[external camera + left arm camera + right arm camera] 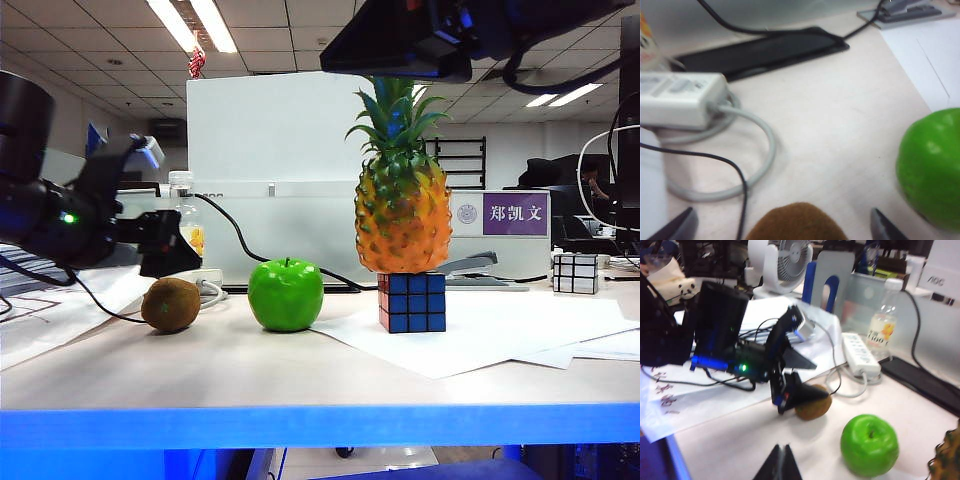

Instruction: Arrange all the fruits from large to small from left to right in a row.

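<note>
Exterior view: on the table (300,370) stand, left to right, the kiwi (171,304), the green apple (286,294) and the pineapple (402,190), the last perched on a blue Rubik's cube (412,302); a second, grey cube (576,272) and a name plate (515,214) appear only here. The left gripper (175,255) reaches in from the left, tilted downward just above and behind the kiwi. Left wrist view: the jaws stand spread, their dark fingertips (676,226) flanking the kiwi without touching it; the apple lies beside, and a white power strip (682,97) with its looped cable lies beyond. Right wrist view: the right gripper (780,465), jaws pressed together and empty, hovers above the table near the apple; only this view shows a desk fan (790,262) and the drink bottle (882,325) clearly.
</note>
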Robot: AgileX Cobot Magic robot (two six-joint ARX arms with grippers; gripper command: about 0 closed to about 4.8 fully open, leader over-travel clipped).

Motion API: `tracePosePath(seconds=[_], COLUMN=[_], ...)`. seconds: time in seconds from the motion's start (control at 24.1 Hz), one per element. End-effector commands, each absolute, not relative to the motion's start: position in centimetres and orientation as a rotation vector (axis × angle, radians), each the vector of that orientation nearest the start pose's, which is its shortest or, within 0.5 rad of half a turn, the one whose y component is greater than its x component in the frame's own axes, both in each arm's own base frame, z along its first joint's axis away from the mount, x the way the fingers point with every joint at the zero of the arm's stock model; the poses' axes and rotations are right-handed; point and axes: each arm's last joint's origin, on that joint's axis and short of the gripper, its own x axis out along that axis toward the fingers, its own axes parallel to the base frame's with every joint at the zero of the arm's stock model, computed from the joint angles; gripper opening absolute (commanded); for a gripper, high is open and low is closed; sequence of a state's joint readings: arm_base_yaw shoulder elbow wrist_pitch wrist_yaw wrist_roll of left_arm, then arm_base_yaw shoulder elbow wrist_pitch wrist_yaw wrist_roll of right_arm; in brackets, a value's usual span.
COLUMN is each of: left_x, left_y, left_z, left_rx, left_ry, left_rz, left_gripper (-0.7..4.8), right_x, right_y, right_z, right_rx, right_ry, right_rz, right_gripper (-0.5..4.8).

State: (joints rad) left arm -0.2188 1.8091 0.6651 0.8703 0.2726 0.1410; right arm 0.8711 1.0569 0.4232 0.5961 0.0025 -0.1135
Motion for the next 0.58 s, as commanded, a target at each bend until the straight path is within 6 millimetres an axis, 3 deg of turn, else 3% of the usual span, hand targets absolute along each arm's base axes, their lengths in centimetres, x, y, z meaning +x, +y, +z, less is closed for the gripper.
tracePosePath(seconds=[0.04,0.37,0.42,0.46,0.58], left_x=[32.4,32.3,32.3,32.4,32.5], left_y=[-8.6,-8.6,-8.6,-8.6,-8.6], left_z=[12.9,10.6,10.6,10.6,10.8], left_rx=[0.12,0.12,0.12,0.12,0.124], left_ry=[0.293,0.405,0.405,0.404,0.386], left_rz=[-0.524,-0.524,-0.523,-0.523,-0.507], left_gripper=[4.79,4.79,4.27,2.85,1.47], right_x=[14.4,14.6,14.7,14.7,14.7], right_y=[16.6,16.3,16.2,16.2,16.2], right_z=[24.0,24.2,24.3,24.3,24.3], right_rx=[-0.121,-0.115,-0.114,-0.114,-0.114], right_ry=[-0.07,-0.086,-0.087,-0.089,-0.089], right_rz=[0.848,0.827,0.825,0.824,0.824], right_gripper=[-0.01,-0.01,-0.01,-0.01,-0.01])
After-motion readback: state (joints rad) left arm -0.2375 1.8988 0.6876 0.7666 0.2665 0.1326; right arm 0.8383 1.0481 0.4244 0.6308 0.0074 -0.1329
